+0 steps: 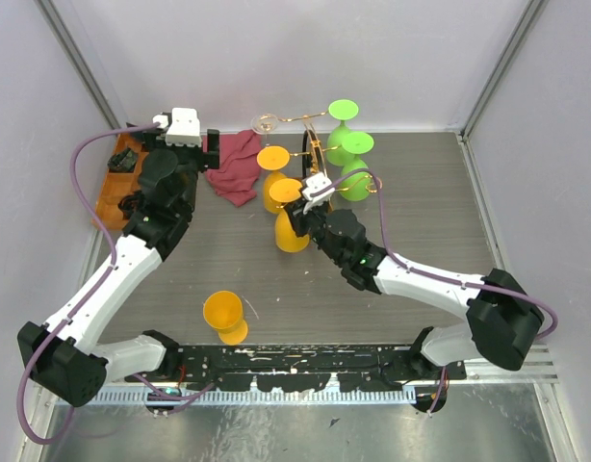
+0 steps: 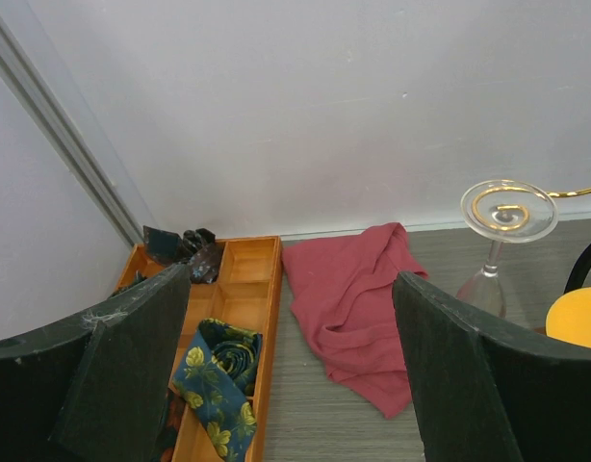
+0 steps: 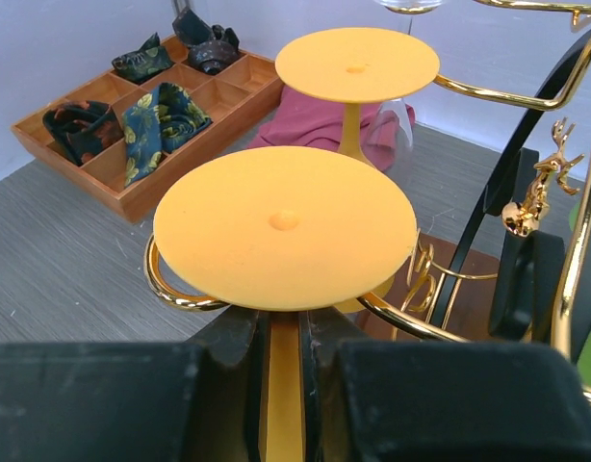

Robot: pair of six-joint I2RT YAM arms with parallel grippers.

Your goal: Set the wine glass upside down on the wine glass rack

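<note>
The right gripper (image 3: 284, 346) is pinched shut on the stem of the inverted wine glass (image 3: 284, 226). Hold it level and seat the foot fully on the wine glass rack (image 3: 176, 287) loop before releasing. The left gripper (image 2: 291, 327) gapes wide and empty.

Pale booth around a grey table

You look down on a grey wood-grain tabletop (image 1: 449, 231), closed in by a plain white back wall (image 1: 276, 48) and pale side walls (image 1: 555, 96), with aluminium posts (image 1: 79, 58) at the back corners. The light is soft and even.
</note>
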